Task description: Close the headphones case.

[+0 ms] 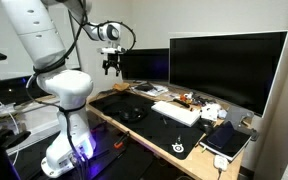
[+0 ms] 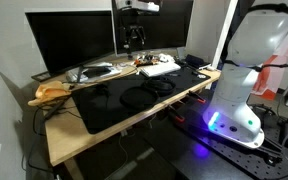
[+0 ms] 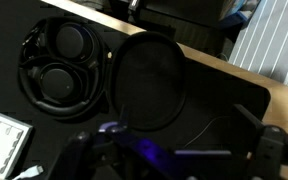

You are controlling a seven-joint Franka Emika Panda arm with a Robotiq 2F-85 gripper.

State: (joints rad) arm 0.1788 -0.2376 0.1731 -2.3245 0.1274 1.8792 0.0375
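Open headphones case (image 3: 104,75) on the bench (image 3: 234,63): its flat-lying lid (image 3: 149,80), probably light and stiff, is best lifted at the free edge; fingers (image 3: 271,150) spread apart, holding nothing.

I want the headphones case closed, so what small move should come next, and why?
Probably lower toward the open lid: the gripper hangs high above the desk, jaws open, while the lid lies flat beside the headphones.
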